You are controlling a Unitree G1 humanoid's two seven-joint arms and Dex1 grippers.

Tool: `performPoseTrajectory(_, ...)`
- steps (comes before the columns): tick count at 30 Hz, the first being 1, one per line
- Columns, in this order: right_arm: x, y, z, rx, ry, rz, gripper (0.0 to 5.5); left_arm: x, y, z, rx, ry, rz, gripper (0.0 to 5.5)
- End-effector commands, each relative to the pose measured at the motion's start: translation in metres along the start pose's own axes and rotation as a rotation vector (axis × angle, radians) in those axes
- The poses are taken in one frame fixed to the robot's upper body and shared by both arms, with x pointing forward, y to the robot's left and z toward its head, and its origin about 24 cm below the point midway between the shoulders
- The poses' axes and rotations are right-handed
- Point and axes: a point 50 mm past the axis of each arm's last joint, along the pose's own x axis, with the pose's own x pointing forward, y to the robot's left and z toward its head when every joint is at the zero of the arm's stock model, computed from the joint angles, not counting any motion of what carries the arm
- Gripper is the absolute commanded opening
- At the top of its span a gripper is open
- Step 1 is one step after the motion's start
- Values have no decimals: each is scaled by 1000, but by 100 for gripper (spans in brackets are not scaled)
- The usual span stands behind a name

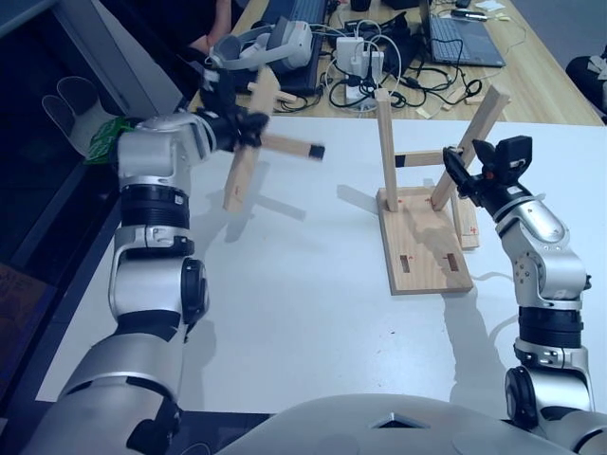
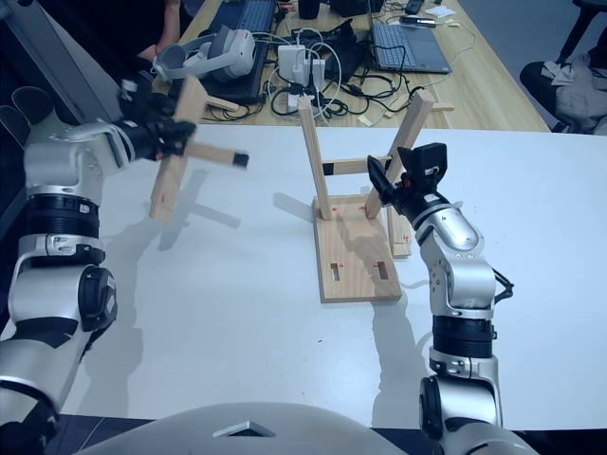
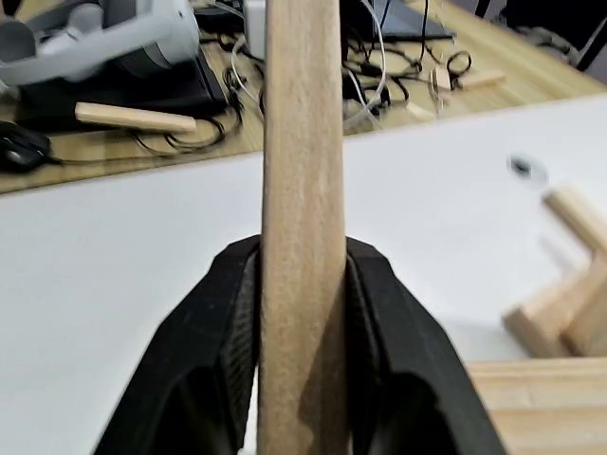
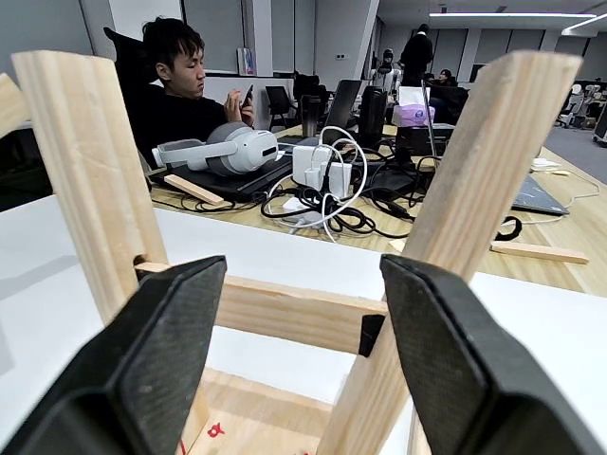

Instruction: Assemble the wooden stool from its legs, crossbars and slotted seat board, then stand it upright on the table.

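My left gripper [image 1: 239,129] is shut on a wooden leg [image 1: 248,156] and holds it in the air over the left of the white table [image 1: 285,313]. A crossbar [image 1: 294,147] sticks out of that leg toward the right. In the left wrist view both fingers [image 3: 220,351] press the leg [image 3: 303,218]. The slotted seat board [image 1: 422,256] lies flat at the right. On it stand an upright leg [image 1: 386,142] and a leaning leg [image 1: 471,142], joined by a crossbar [image 4: 285,311]. My right gripper [image 1: 467,175] is open beside the leaning leg [image 4: 469,180].
A thin wooden piece [image 1: 469,227] lies beside the seat board's right edge. Behind the table is a wooden desk [image 1: 541,76] with a headset [image 1: 270,43], laptops, cables and a loose wooden stick [image 3: 133,118]. The white table's front and middle offer free room.
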Motion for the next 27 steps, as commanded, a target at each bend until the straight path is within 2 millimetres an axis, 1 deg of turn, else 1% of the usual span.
performPoseTrajectory(1,1,9,17,-8,18,144,271,-15,-7,20,-108,-280,57,104)
performPoseTrajectory(2,-1,15,18,-12,47,220,254,-19,-9,24,-158,-359,74,104)
performPoseTrajectory(4,-5,36,19,-73,133,420,216,-26,-16,26,-256,-489,88,104)
performPoseTrajectory(6,-12,60,17,-154,225,627,183,-30,-29,24,-334,-571,64,104)
performPoseTrajectory(8,-13,84,19,-189,273,806,152,-33,-48,18,-400,-610,16,104)
performPoseTrajectory(9,-12,93,21,-194,281,869,125,-34,-56,15,-420,-617,-4,104)
performPoseTrajectory(11,-2,112,24,-198,277,963,89,-33,-71,11,-450,-613,-36,104)
performPoseTrajectory(12,4,119,25,-200,266,981,77,-33,-75,9,-461,-606,-45,104)
performPoseTrajectory(13,10,125,25,-197,254,991,51,-33,-79,8,-469,-601,-53,104)
performPoseTrajectory(16,27,142,23,-158,219,1004,0,-36,-88,4,-499,-589,-72,104)
performPoseTrajectory(18,34,152,22,-131,206,1019,0,-37,-92,1,-502,-579,-80,104)
performPoseTrajectory(20,38,158,21,-117,192,1010,0,-37,-94,-1,-504,-570,-87,104)
performPoseTrajectory(23,49,161,23,-90,139,933,0,-38,-95,-2,-507,-563,-92,104)
performPoseTrajectory(27,68,154,26,-89,84,783,0,-40,-98,-3,-505,-557,-105,104)
